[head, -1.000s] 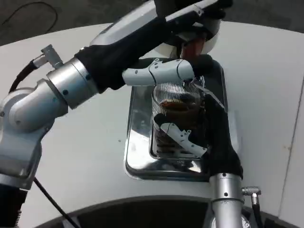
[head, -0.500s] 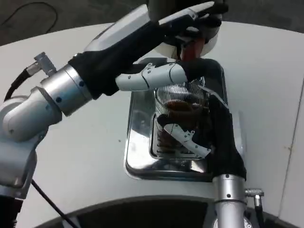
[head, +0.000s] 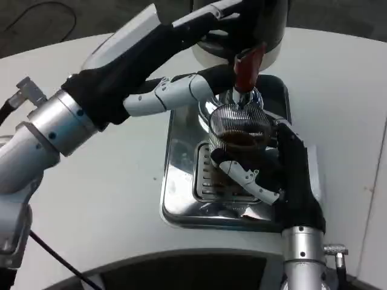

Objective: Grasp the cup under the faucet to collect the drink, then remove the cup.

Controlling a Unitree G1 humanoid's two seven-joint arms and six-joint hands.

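Silver forearms, black wrist sleeves, white-and-black fingers (head: 181, 93), thin black cable (head: 57, 257).

Head camera looks steeply down, close over table (head: 109, 199).

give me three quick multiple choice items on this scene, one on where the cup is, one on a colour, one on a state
1. Where is the cup?
A. on the bare table
B. over the metal drip tray, under the faucet
C. beside the left arm's elbow

2. What colour is the faucet?
A. red
B. green
C. yellow

3. What is the right hand doing?
A. lying flat on the table
B. pressing the faucet
C. holding the cup

Answers:
1. B, the ribbed clear cup stands above the tray's grate, right below the faucet.
2. A, it is dark red.
3. C, its fingers wrap the cup's lower part; dark drink is inside.
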